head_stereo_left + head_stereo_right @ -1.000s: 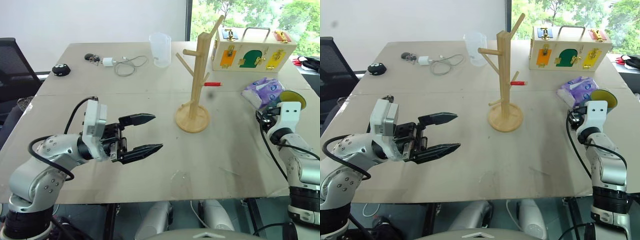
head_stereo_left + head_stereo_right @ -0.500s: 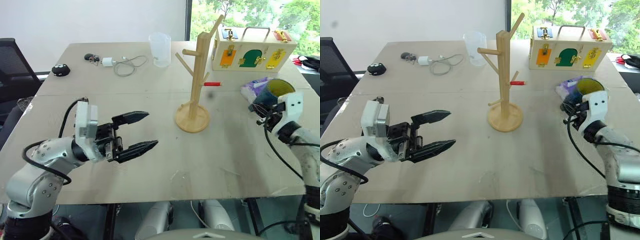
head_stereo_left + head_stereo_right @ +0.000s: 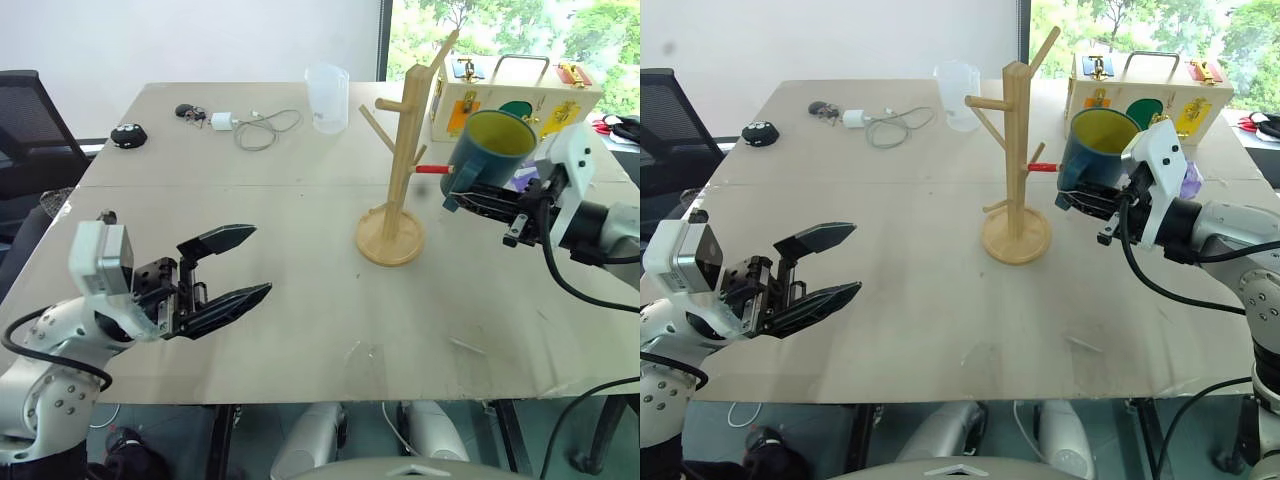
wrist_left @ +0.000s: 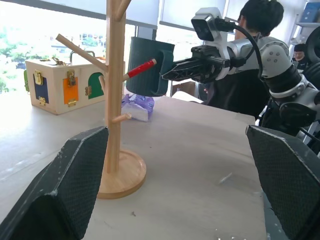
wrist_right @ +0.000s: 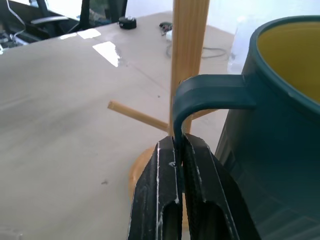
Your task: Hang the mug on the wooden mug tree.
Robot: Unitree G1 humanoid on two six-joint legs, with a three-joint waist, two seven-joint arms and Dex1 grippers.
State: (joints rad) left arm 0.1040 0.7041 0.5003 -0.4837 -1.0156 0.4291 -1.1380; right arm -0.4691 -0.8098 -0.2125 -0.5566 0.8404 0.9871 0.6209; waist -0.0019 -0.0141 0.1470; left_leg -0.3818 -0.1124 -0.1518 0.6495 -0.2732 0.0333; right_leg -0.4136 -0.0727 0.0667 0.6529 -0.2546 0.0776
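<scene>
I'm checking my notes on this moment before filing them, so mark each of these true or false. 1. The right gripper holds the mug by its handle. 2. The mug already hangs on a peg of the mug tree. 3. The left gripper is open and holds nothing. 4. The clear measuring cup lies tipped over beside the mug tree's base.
1. True: the right gripper is shut on the handle of the mug.
2. False: the mug is held in the air beside the wooden mug tree, on no peg.
3. True: the left gripper is open and empty.
4. False: the measuring cup stands upright, far back on the table.
</scene>
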